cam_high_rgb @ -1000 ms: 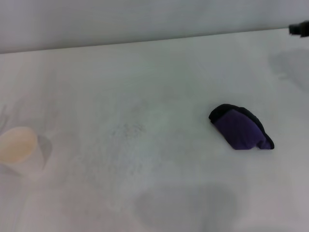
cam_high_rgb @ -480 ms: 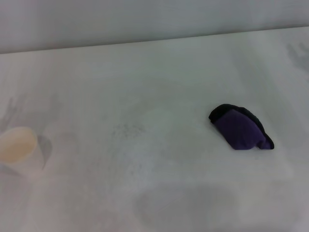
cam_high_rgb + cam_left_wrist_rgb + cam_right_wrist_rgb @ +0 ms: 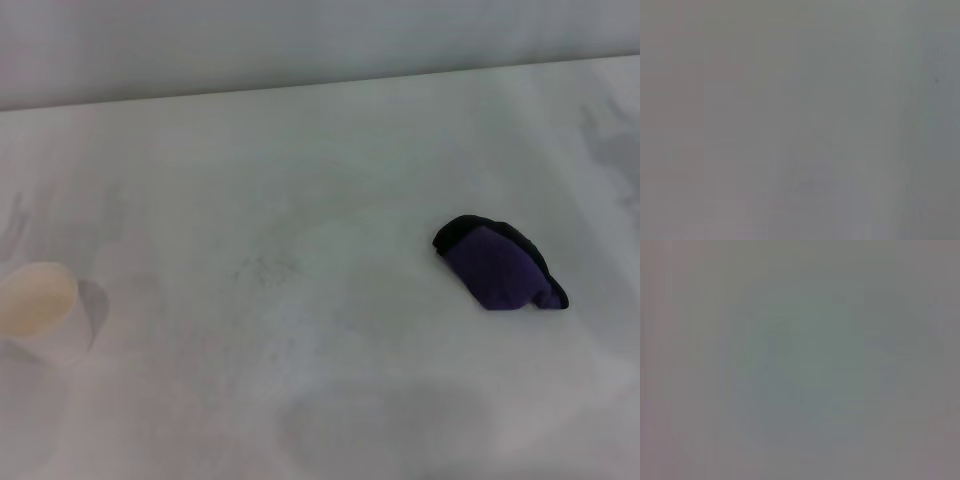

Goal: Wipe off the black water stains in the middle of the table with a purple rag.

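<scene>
At far left of the head view a pale cup (image 3: 35,312) stood on the white table (image 3: 330,140), open top showing, partly cut by the edge. Toward the middle, a faint speckle of dark marks (image 3: 265,268) lay on the tabletop, thin and greyish, prob. the water stains the task names. They were weak, not a solid black patch. That would fit stains mostly wiped away, or stains that were light to begin with; can't say which.

Further right, well apart from the marks, the purple rag (image 3: 497,265) lay bunched in a loose lump w/ a black edge folded along its far side and right tip. Nothing was touching it.

Neither left nor right gripper showed in the head view, and both wrist views gave only blank grey, but both arms were well above the table, the right pincer part open; whether the left pincer was open or closed couldn't be told.

Handling, as a guess: rag looked soft, light, floppy, not fragile or slippery. It'd crumple under a pinch and drag flat if pressed. Best hold prob. the raised middle of the lump, where cloth is thickest, not the thin black tip, which might slip free.
</scene>
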`<action>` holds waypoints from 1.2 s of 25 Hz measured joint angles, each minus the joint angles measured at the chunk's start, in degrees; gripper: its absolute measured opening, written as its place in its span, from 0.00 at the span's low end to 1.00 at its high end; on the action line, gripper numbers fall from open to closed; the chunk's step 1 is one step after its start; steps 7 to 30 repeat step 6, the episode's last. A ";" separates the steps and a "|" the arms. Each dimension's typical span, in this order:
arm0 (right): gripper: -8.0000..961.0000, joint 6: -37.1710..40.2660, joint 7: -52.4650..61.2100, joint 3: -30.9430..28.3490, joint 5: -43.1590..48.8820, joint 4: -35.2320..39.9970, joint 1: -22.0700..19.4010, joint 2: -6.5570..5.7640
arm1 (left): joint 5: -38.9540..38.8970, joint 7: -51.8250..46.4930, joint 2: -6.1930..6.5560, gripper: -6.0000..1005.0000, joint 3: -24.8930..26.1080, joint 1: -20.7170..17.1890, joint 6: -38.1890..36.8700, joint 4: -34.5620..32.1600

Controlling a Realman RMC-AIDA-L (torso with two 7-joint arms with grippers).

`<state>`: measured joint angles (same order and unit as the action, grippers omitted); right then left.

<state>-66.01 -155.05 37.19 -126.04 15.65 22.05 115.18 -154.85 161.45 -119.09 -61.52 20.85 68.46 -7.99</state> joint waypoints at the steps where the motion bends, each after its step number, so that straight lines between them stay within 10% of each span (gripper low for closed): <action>1: 0.41 -0.40 -2.52 -0.01 -0.51 -0.94 0.20 0.03 | -0.13 0.00 0.00 0.88 0.00 0.03 -0.01 0.00; 30: 0.41 -2.63 -6.17 -0.04 -1.11 -4.87 0.20 0.10 | -0.47 0.27 0.00 0.88 0.00 0.06 -0.01 -0.01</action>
